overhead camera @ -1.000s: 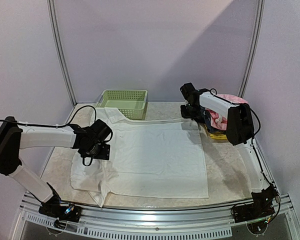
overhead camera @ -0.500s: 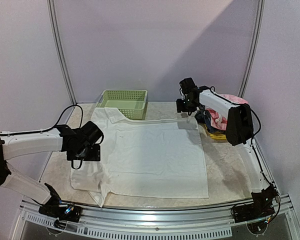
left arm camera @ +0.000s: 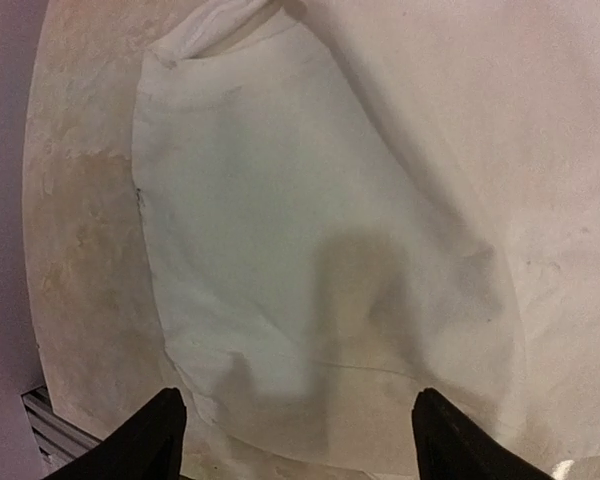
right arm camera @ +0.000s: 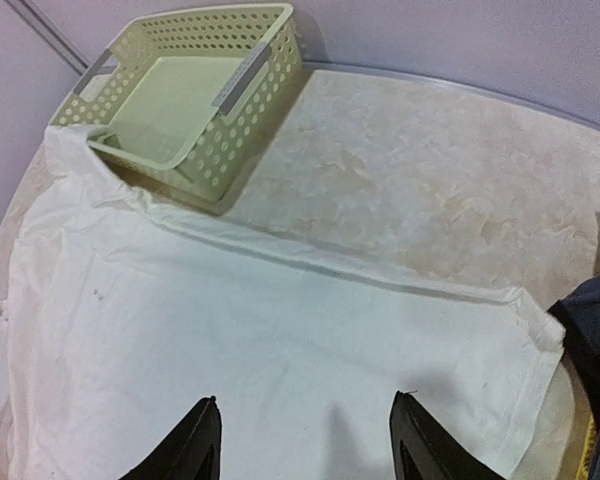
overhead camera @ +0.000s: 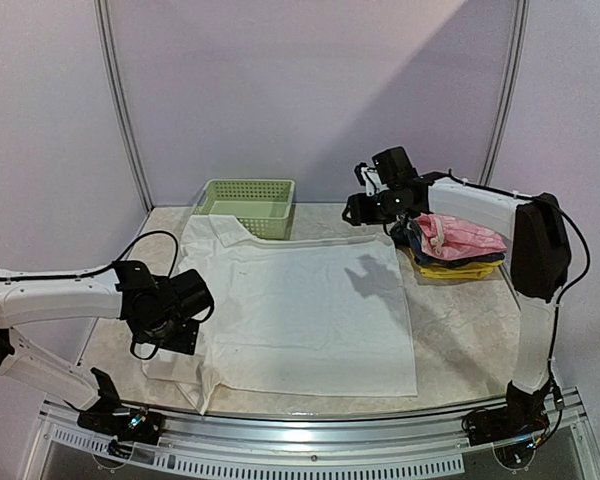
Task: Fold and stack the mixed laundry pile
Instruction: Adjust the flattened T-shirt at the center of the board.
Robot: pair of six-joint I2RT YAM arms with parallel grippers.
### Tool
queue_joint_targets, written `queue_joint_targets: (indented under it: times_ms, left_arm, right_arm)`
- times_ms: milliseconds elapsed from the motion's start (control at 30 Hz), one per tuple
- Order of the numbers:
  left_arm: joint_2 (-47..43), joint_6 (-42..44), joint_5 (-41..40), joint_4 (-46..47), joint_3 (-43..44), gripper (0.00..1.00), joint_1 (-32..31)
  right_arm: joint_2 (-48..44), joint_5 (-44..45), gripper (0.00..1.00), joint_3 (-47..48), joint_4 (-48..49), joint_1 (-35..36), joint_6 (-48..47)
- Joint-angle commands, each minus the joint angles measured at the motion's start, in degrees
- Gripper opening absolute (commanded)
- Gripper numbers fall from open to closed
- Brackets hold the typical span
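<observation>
Left tool (left arm camera: 295, 425) hangs low w/ jaws wide and nothing btwn them, over the near-left sleeve of the white garment (overhead camera: 310, 310). The sleeve lies flat on the desk (overhead camera: 460, 330), bare desk showing to its left. Right tool (right arm camera: 305, 425) is up in the air over the garment's far-right corner, jaws apart at a middling gap, empty. The white garment is spread flat across mid desk, its far-left corner up against the green basket (overhead camera: 245, 205) at the back. The pink piece (overhead camera: 462, 238) sits crumpled atop a folded dark blue and yellow stack (overhead camera: 450, 265) at far right, just beside the garment's far-right corner.
</observation>
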Motion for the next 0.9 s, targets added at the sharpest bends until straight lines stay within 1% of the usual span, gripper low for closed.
queue_joint_targets:
  times_ms: [0,100,200,400,567,633,700,733,767,800,833,867]
  left_arm:
    - [-0.25,-5.31,-0.31,-1.16,-4.02,0.76,-1.11]
    - [-1.67,-6.55,1.63,3.18,-7.27,0.71,-1.11]
    - [-2.05,-7.51,2.46,5.15,-9.1,0.68,-1.11]
    - [-1.95,-7.89,3.71,9.05,-11.37,0.6,-1.13]
    - [-1.77,-8.49,3.32,12.8,-13.75,0.61,-0.96]
    - [-1.54,-8.01,2.59,15.48,-14.7,0.58,-0.44]
    - [-0.62,-7.13,1.72,17.57,-15.02,0.48,0.37]
    - [-0.1,-6.72,0.93,18.22,-14.98,0.4,0.52]
    - [0.38,-6.55,0.19,18.32,-14.62,0.29,0.67]
    - [0.79,-6.29,-0.41,17.92,-14.11,0.14,0.73]
    - [0.96,-6.08,-0.86,17.15,-13.33,0.04,0.73]
    - [1.15,-5.85,-1.34,16.05,-12.18,0.0,0.73]
  right_arm:
    - [-5.21,-7.39,0.59,-9.73,8.51,1.62,1.58]
    - [-7.08,-9.44,0.6,-14.1,10.52,4.02,1.6]
    - [-8.46,-10.75,0.6,-17.2,11.78,6.62,1.09]
    - [-9.33,-10.17,0.61,-21.48,12.73,8.69,2.1]
    - [-10.88,-10.12,0.61,-26.64,14.68,8.89,4.31]
    - [-11.25,-10.24,0.61,-27.81,15.05,8.9,4.72]
    - [-11.32,-10.09,0.61,-28.66,15.21,8.98,4.98]
    - [-11.37,-9.93,0.61,-28.99,15.18,8.94,4.95]
    - [-11.35,-9.8,0.61,-29.3,15.23,8.93,5.01]
    - [-11.46,-9.59,0.61,-29.56,15.16,8.93,5.02]
    - [-11.49,-9.47,0.61,-29.83,15.06,8.93,5.09]
    - [-11.74,-9.29,0.61,-30.09,14.99,8.93,5.18]
